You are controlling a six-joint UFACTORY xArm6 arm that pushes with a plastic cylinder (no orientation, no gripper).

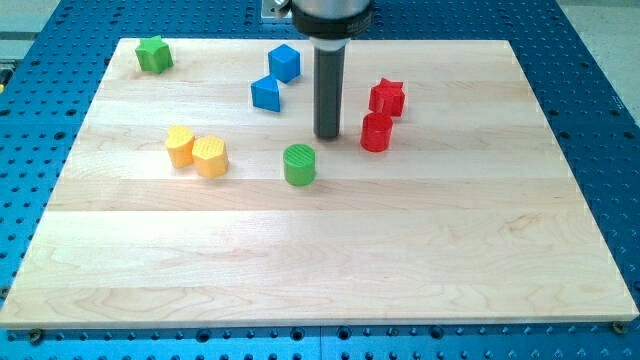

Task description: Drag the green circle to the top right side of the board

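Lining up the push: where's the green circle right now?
The green circle sits near the board's middle, just below-left of my tip, with the red cylinder to its right and the yellow blocks to its left.

arm above rod (328, 90) cut off by view's top

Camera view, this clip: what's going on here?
A single arm with a dark rod is working a wooden board of coloured blocks. My tip sits just above and to the right of the green cylinder block, not touching it, with the red cylinder block on its right. The green cylinder is mid-board, not yet at the top right.
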